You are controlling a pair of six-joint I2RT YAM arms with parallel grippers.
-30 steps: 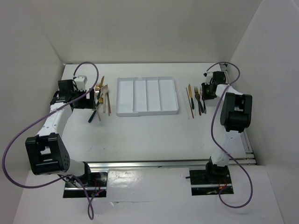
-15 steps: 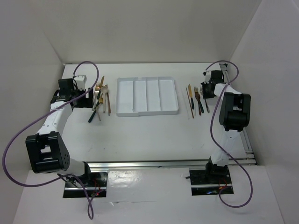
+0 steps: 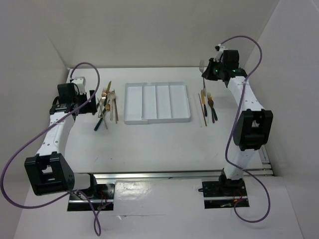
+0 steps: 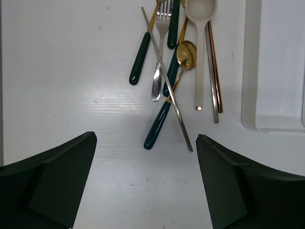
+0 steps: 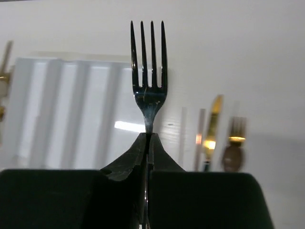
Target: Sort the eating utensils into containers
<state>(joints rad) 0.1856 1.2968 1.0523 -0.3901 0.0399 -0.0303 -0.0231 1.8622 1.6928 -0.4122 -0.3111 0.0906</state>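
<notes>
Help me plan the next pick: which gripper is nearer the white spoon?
Left. The left gripper hangs open just short of the white spoon; the right gripper, shut on a fork, is across the tray.

Right wrist: fork [image 5: 148, 95] handle is buried between the clamped fingers of the right gripper [image 5: 147, 140], only neck and tines show. Everything behind it is out of focus. The tray [image 5: 71, 109] is a soft white blur with barely readable dividers. The loose utensils [image 5: 209, 133] beside it are gold smears, types unclear. One gold bit [image 5: 4, 71] is clipped by the left edge. Left wrist: left gripper [image 4: 145, 138] fingers [image 4: 52, 181] are cut by the bottom edge. The pile [image 4: 174, 76] runs off the top, clipping the white spoon [image 4: 200, 28] bowl and a teal handle [image 4: 174, 24]. The tray is cropped at the right. Top view: both utensil groups are too small to tell piece by piece.
</notes>
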